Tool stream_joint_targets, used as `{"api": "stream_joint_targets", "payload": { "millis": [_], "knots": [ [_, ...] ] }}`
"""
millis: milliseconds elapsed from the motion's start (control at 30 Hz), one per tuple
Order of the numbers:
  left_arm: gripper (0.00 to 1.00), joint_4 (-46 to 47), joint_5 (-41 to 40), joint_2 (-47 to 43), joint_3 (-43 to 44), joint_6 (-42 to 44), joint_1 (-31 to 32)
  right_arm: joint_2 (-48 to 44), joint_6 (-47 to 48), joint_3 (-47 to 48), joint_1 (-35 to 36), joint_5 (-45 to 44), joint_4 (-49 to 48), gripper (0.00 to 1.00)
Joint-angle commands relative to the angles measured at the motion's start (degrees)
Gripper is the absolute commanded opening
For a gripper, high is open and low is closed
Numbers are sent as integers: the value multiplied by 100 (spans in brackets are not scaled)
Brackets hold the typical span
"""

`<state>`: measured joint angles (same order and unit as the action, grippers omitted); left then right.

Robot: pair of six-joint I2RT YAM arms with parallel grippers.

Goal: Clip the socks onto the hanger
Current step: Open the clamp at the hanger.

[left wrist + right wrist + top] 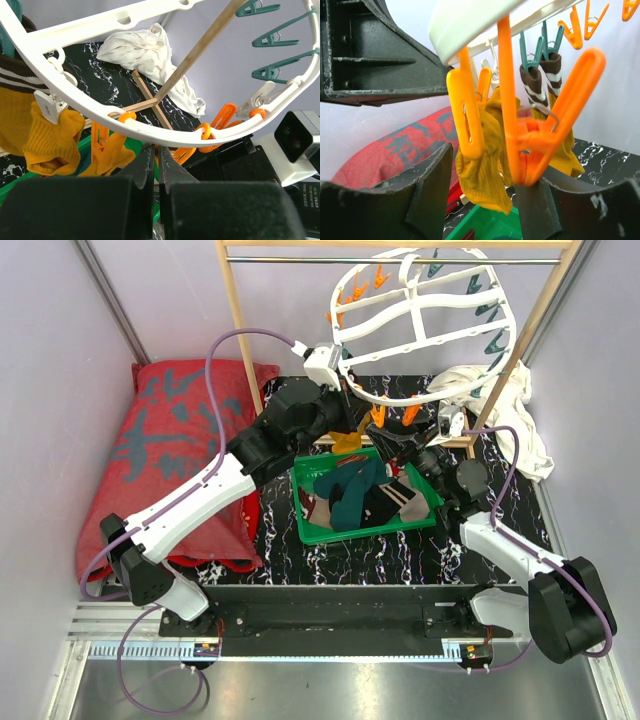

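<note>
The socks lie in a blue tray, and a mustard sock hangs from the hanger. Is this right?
No: the tray is green, not blue, as the top external view shows. The socks lie in it, and the mustard sock hangs from the hanger.

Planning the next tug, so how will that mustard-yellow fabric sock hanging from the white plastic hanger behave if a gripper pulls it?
Likely floppy: the mustard-yellow fabric sock sags in soft folds under the white plastic hanger. Probably light, since small orange pegs seem to carry it. Its knit surface looks grippy, not slippery.
</note>
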<state>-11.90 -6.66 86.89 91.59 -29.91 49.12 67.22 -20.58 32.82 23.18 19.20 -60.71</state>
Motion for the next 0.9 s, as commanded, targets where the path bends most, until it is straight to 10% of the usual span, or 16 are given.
{"api": "stream_joint_targets", "payload": {
  "millis": [0, 433, 867],
  "knots": [
    [0, 118, 191, -32, 315, -6, -8, 45, 282, 365, -33, 145, -319, 57],
    [9, 74, 217, -40, 377, 20, -8, -157, 379, 410, -15, 400, -47, 6],
    [60, 803, 586, -419, -326, 222, -8, -174, 405, 409, -24, 374, 94, 0]
  ]
}}
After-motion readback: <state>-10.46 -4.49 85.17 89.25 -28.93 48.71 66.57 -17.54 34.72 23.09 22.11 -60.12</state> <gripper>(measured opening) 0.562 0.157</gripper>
